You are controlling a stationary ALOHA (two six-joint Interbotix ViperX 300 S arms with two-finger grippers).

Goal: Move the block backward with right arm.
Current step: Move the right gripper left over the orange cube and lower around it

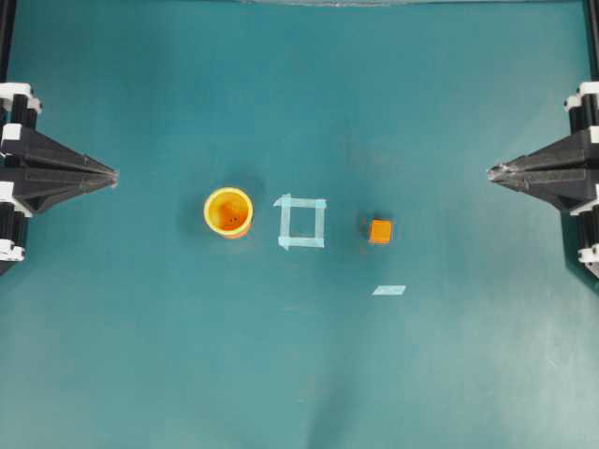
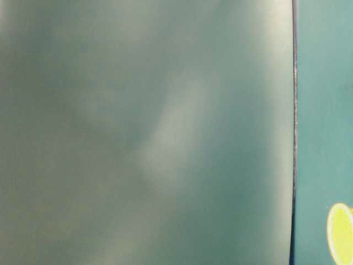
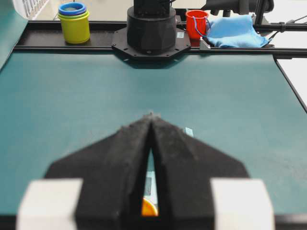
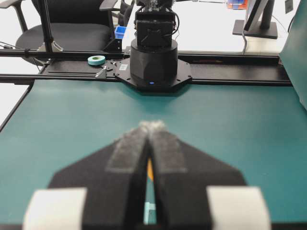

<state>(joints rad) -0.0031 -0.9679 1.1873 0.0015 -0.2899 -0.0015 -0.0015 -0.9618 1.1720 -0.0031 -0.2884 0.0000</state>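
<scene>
lying well apart: block [image 1: 380, 231], right end effector [image 1: 493, 172]

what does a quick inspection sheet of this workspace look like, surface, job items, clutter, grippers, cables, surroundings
surface: teal mat, faint creases, nothing spilled.
job's things: block sits alone, right of the tape square, with a tape strip nearby.
clutter: yellow cup upright, left of the square.
grippers: left gripper and right gripper both shut, empty, parked at opposite edges, far from the block.
cables: nothing seen on the mat.
surroundings: stacked cups, red cup, blue cloth beyond one edge; tape roll, office chair beyond the other.
</scene>
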